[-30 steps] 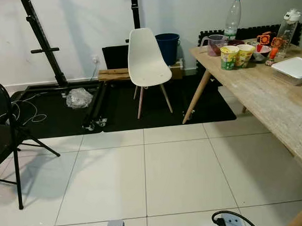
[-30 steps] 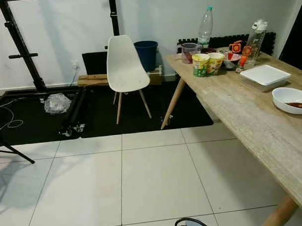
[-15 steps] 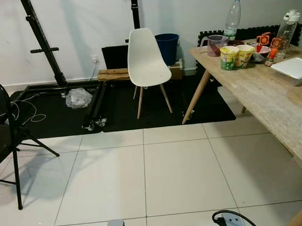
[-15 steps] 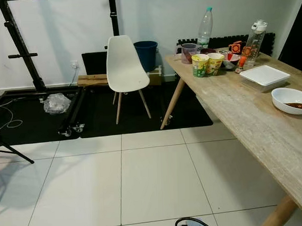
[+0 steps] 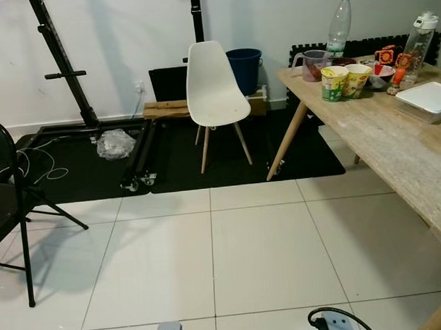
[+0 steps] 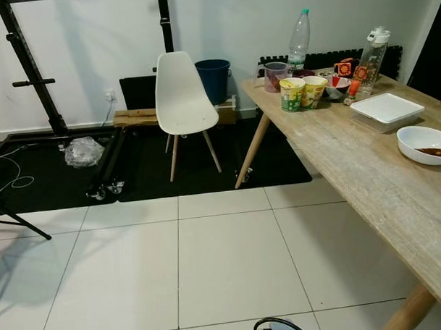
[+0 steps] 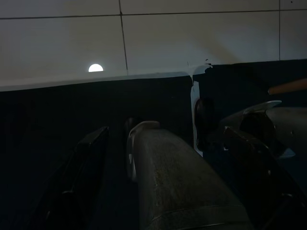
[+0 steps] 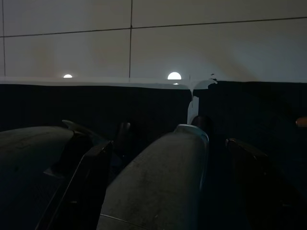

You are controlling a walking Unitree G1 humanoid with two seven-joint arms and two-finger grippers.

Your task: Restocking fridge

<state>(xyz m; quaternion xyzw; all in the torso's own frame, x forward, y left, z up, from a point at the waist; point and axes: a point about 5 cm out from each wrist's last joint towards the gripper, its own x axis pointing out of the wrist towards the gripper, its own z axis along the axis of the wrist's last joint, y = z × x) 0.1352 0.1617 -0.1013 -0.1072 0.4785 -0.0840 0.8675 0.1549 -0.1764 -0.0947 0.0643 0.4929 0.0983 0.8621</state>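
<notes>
My left gripper and right gripper hang open, empty. I judge I should approach the table, whose cups stand near its far end.

White chair beside wooden table; blue bucket behind; folding chair left.

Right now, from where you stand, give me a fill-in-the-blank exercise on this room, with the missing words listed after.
1. The chair beside the wooden table is coloured ____.
2. The blue bucket stands against the wall, behind the ____.
3. The two yellow cups stand on the ____.
4. The tall clear bottle has a cap coloured ____.

Missing words: white; chair; table; green
</notes>
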